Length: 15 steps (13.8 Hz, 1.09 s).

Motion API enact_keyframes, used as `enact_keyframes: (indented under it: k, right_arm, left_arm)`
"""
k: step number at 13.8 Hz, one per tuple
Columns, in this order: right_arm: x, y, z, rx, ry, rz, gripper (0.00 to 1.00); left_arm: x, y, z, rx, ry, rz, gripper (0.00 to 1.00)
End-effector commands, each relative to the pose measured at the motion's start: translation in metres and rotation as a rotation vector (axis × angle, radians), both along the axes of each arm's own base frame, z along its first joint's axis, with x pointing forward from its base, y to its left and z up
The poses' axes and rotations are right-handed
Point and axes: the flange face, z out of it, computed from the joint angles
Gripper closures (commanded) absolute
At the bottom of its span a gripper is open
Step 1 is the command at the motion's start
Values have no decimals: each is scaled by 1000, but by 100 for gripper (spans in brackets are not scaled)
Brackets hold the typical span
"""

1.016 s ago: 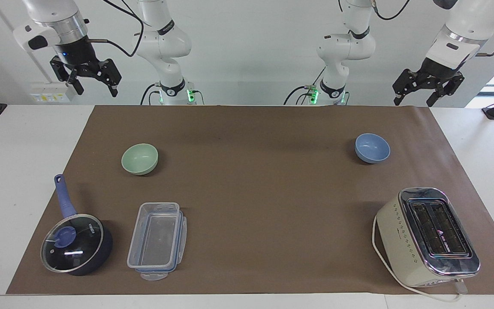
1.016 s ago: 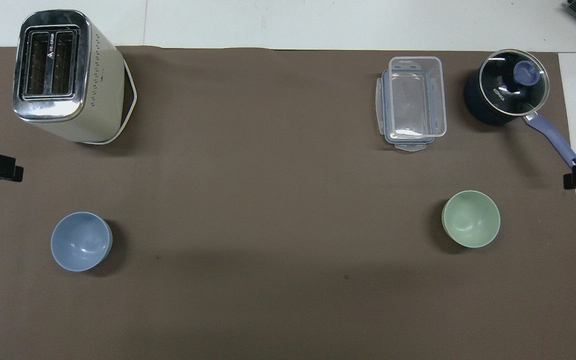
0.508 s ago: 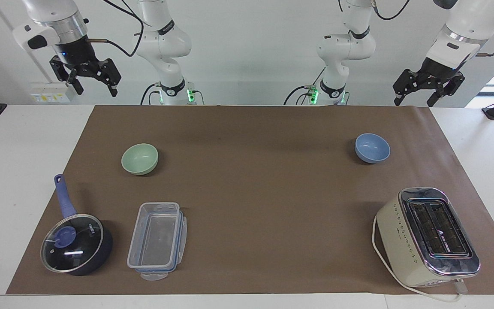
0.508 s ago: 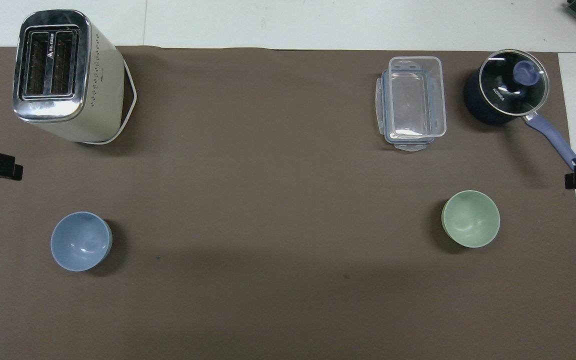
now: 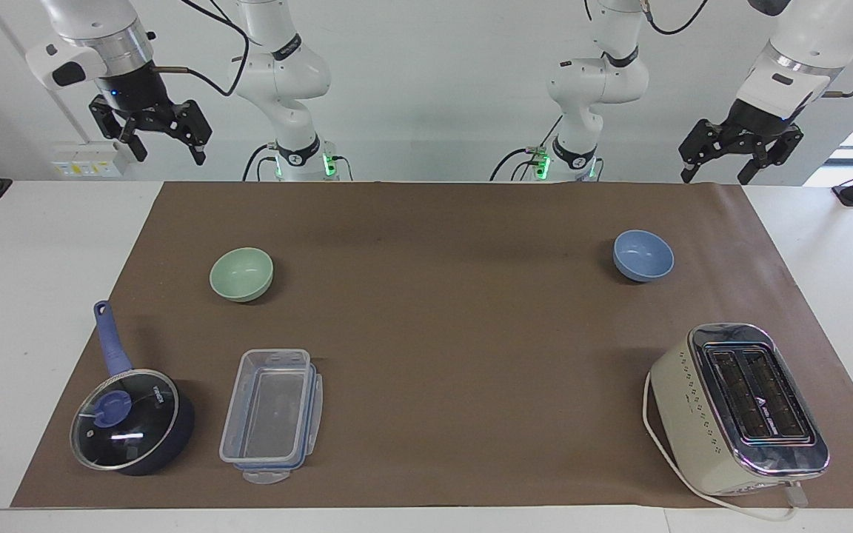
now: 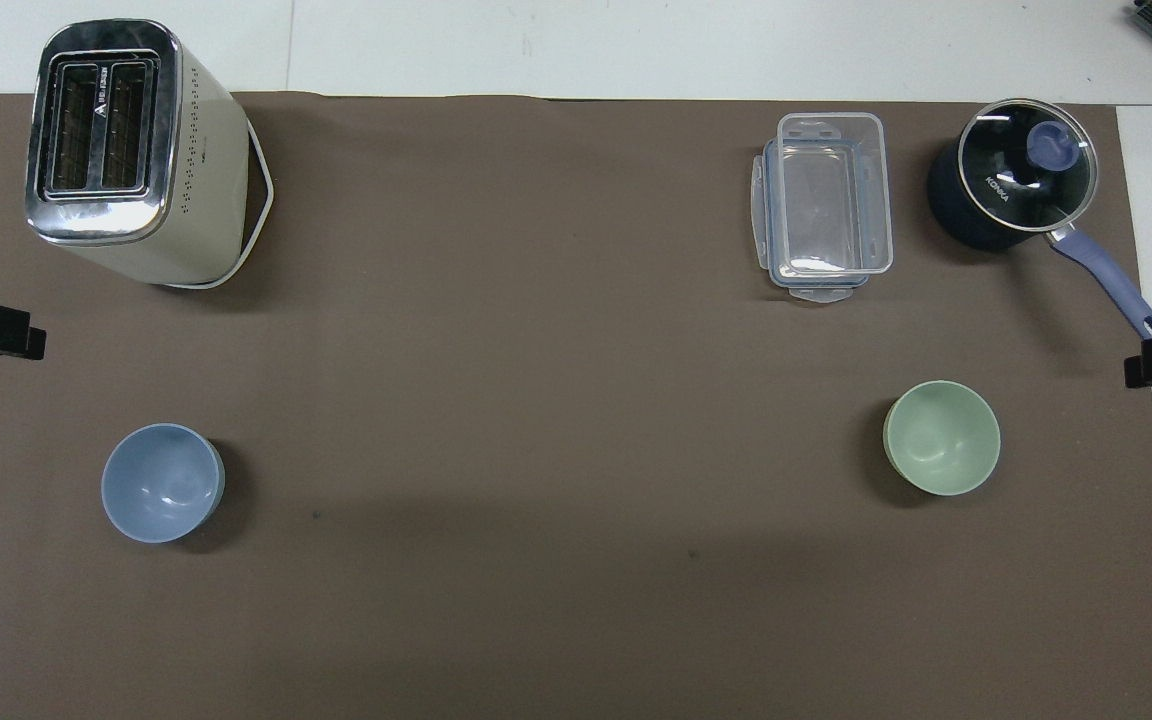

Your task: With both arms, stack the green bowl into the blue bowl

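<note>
Green bowl (image 5: 241,274): one, upright and empty on the brown mat (image 5: 441,311), toward the right arm's end of the table.
Blue bowl (image 5: 643,255): one, upright and empty on the mat toward the left arm's end, well apart from the green bowl; nothing is stacked.
Right gripper (image 5: 164,144): raised high over the table, about midway between front and back, at the right arm's end, fingers spread apart and holding nothing.
Left gripper (image 5: 715,166): raised over the mat's side at the left arm's end, fingers spread apart, holding nothing.
Arms: two, both up and clear of the bowls.
Plastic box (image 5: 272,414): one, clear, lid on, empty, farther from the robots than the green bowl.
Saucepan (image 5: 132,420): one, dark blue, glass lid on, beside the plastic box; its contents cannot be told.
Toaster (image 5: 739,407): one, cream and chrome with two empty slots, farther from the robots than the blue bowl.
</note>
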Motion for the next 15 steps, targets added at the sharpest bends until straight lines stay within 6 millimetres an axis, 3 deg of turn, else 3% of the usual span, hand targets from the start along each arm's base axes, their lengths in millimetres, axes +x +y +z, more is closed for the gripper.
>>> enact_keyframes:
  k: [1, 15]
  right_arm:
    - [-7, 0, 0, 17, 0, -2, 0]
    - [-6, 1, -3, 28, 6, -3, 0]
  left_arm:
    - [-2, 1, 5, 10, -10, -13, 0]
    - [-8, 1, -1, 5, 8, -23, 0]
